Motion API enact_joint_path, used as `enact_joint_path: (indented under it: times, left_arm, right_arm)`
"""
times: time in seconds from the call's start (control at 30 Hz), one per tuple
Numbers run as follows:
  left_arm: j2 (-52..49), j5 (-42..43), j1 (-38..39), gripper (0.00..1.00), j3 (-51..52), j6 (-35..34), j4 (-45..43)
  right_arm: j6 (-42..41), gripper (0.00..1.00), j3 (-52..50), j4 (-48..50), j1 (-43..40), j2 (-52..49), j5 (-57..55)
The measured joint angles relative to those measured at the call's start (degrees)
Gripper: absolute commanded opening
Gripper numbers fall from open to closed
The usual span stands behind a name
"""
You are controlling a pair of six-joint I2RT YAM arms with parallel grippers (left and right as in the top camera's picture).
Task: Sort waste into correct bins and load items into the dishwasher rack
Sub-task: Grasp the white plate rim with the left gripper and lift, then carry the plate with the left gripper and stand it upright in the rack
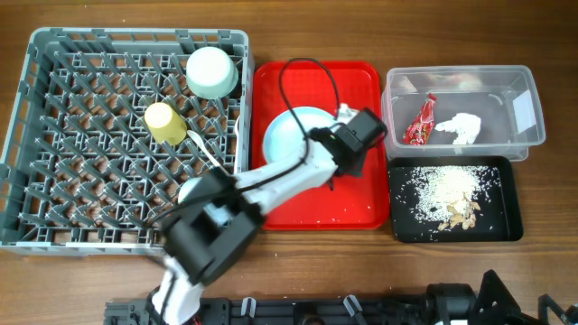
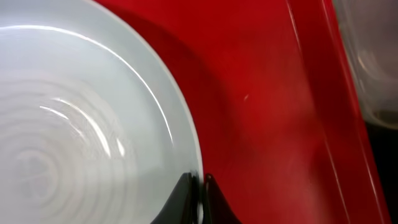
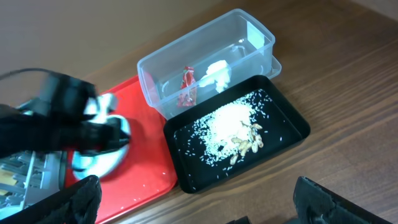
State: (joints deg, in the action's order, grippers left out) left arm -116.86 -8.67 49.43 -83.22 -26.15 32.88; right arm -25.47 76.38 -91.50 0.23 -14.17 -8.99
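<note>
1. Plate [image 1: 287, 134]: the round light-blue dish lies flat and face up on the red serving tray [image 1: 316, 212], in the tray's far left part. Nothing can be seen on it.
2. The left end effector [image 2: 200, 194] meets the plate at the stretch of rim that faces the middle of the tray. In the wrist view the pale rim runs straight in between the two dark fingers.
3. The fingers of that end effector are pressed together on the rim, pinching the plate by its edge. Whether the plate is off the tray cannot be told.
4. Being round, the plate has no long axis, so the coming move turns on direction. The dishwasher rack [image 1: 54, 135] stands just beside the tray's left edge, so the carry probably goes leftward, back along the left arm's own reach.
5. The right end effector [image 3: 196, 183] is spread wide and holds nothing. It hovers off the tray's right side, over the bare table in front of the black tray [image 3: 292, 127] and well apart from the plate, so the left arm is plainly the nearer.
6. A thin edge pinch may let the plate swing or slip once raised. It will likely need tipping on edge to stand in the rack.
</note>
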Motion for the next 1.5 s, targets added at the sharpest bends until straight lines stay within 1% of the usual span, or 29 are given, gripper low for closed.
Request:
enact_joint_path:
  times: [0.03,0.13,0.2,0.23,0.3,0.33,0.37,0.4,0.47,0.53,0.63,0.73,0.87,0.97,1.2,1.5]
  left_arm:
    - [3.4,0.1,-0.9,0.04,0.0,0.0,1.5]
    - [19.0,1.5,-5.8,0.04,-1.3,0.0,4.9]
    - [31.7,5.2,-11.5,0.04,-2.9,0.6,7.2]
    - [35.8,6.6,-13.9,0.04,-3.5,0.7,7.7]
    - [45.4,14.6,-24.0,0.04,-4.8,1.6,9.2]
    - [48.4,19.5,-30.1,0.04,-5.0,1.9,10.5]
    - [49.7,24.1,-34.6,0.04,-5.0,2.6,11.3]
    - [50.2,27.6,-37.6,0.04,-5.0,3.2,12.0]
    - [48.5,41.5,-46.4,0.04,-5.0,5.8,14.6]
    - [44.2,52.8,-52.9,0.04,-5.0,8.5,16.5]
    - [34.7,69.6,-59.3,0.04,-4.6,13.7,21.3]
    - [24.9,78.9,-61.7,0.04,-4.2,18.9,27.7]
    - [17.6,81.9,-61.5,0.04,-3.8,25.5,33.0]
    - [16.4,80.0,-61.2,0.04,-3.7,27.6,34.2]
    - [16.4,72.9,-61.1,0.04,-3.7,29.1,37.9]
    - [16.5,70.6,-61.1,0.04,-3.3,30.0,37.2]
  right_arm:
    - [0.0,1.00,0.0,0.0,0.0,0.0,0.0]
    - [0.0,1.00,0.0,0.0,0.0,0.0,0.0]
    - [0.0,1.00,0.0,0.0,0.0,0.0,0.0]
    - [0.0,1.00,0.0,0.0,0.0,0.0,0.0]
    - [0.0,1.00,0.0,0.0,0.0,0.0,0.0]
    - [0.0,1.00,0.0,0.0,0.0,0.0,0.0]
    - [0.0,1.00,0.0,0.0,0.0,0.0,0.0]
    - [0.0,1.00,0.0,0.0,0.0,0.0,0.0]
    - [0.0,1.00,0.0,0.0,0.0,0.0,0.0]
    - [0.0,1.00,0.0,0.0,0.0,0.0,0.0]
    - [0.0,1.00,0.0,0.0,0.0,0.0,0.0]
    - [0.0,1.00,0.0,0.0,0.0,0.0,0.0]
    - [0.0,1.00,0.0,0.0,0.0,0.0,0.0]
    - [0.0,1.00,0.0,0.0,0.0,0.0,0.0]
    - [0.0,1.00,0.0,0.0,0.0,0.0,0.0]
    - [0.0,1.00,0.0,0.0,0.0,0.0,0.0]
